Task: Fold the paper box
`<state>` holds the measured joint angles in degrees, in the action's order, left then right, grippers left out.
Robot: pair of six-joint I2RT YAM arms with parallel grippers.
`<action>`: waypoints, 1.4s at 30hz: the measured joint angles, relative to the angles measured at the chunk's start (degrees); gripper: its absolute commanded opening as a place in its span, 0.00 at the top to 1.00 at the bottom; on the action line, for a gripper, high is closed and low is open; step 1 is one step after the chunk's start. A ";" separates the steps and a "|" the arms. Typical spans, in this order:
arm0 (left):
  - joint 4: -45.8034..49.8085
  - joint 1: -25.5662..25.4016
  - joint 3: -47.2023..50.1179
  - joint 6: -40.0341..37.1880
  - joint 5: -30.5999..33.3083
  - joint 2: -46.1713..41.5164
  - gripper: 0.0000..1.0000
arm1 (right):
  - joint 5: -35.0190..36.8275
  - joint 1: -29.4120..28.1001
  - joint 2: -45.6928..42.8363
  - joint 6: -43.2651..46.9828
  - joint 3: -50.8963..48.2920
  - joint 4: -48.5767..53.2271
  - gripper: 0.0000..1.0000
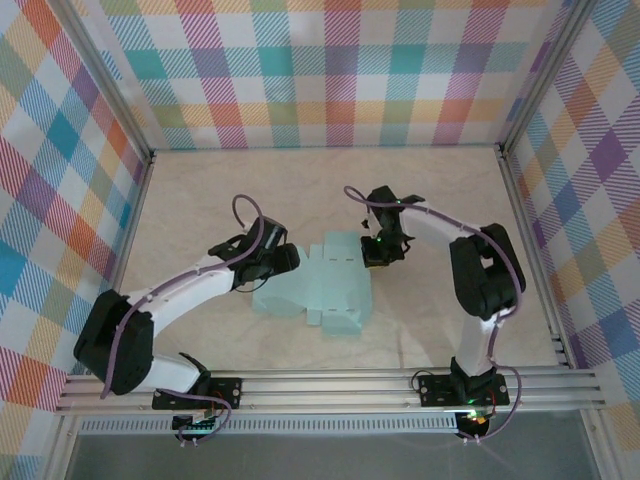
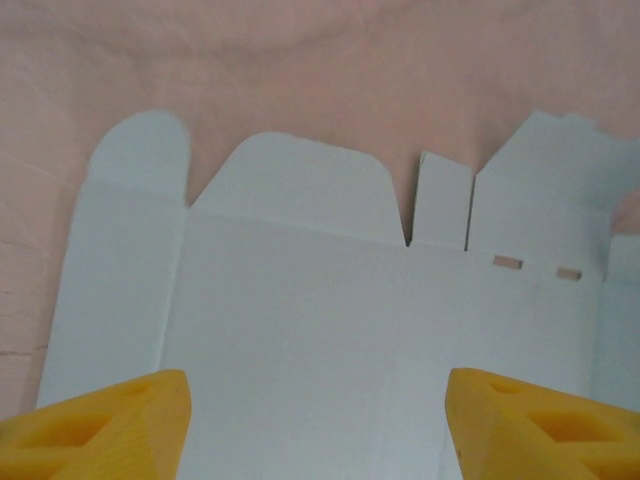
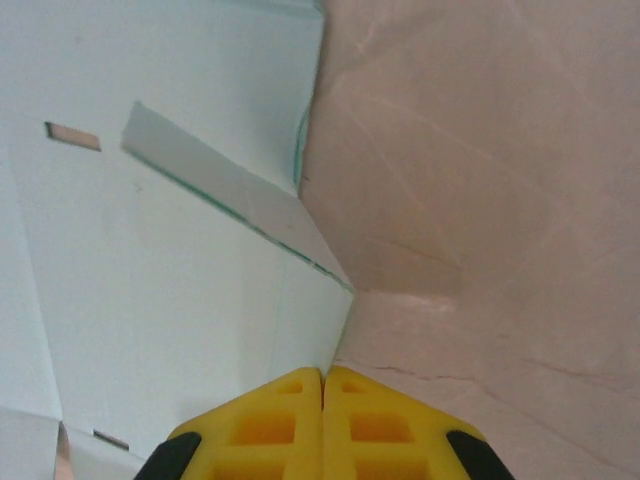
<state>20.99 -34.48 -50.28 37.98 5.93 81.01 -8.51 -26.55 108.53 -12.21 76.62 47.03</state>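
The paper box [image 1: 322, 292] is a pale mint die-cut sheet lying flat in the middle of the table, tabs and flaps spread out. My left gripper [image 1: 291, 262] hovers over the sheet's left part. In the left wrist view its yellow fingers [image 2: 110, 425] stand wide apart above the sheet's broad panel [image 2: 320, 300], with nothing between them. My right gripper [image 1: 377, 257] is at the sheet's far right edge. In the right wrist view its jaws [image 3: 323, 380] are pressed together right on the edge of the sheet [image 3: 150, 280], which is lifted a little there; a narrow flap [image 3: 230, 195] stands up.
Plaid walls [image 1: 330, 70] close in the table on the left, back and right. An aluminium rail [image 1: 330, 390] carrying both arm bases runs along the near edge. Bare beige tabletop [image 1: 440, 190] surrounds the sheet.
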 measured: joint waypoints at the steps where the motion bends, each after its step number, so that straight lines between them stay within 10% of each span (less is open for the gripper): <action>1: -0.31 0.00 0.00 -0.24 -0.96 1.38 0.38 | 0.57 0.20 1.05 1.84 1.86 1.68 0.95; 7: -2.16 0.00 0.00 0.02 -5.49 9.62 0.71 | -2.23 1.64 2.29 6.86 4.92 3.32 0.69; 17: -6.38 0.00 3.58 2.51 -7.04 11.52 0.86 | -8.11 6.43 -15.87 2.73 -18.03 -15.37 0.47; 28: -8.09 0.00 4.31 3.58 -7.39 11.52 0.85 | -15.47 7.34 -22.47 -2.12 -33.83 -30.62 0.64; 35: -8.31 0.00 4.39 4.28 -7.41 11.52 0.83 | -17.64 7.37 -19.71 -2.64 -33.81 -34.03 0.94; 42: -10.14 -0.02 5.01 4.59 -8.31 10.45 0.58 | -14.40 5.20 -19.65 -1.88 -31.67 -31.28 1.00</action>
<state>10.85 -34.50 -45.28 42.57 -2.37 91.46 -22.92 -21.34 88.88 -14.09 44.95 15.75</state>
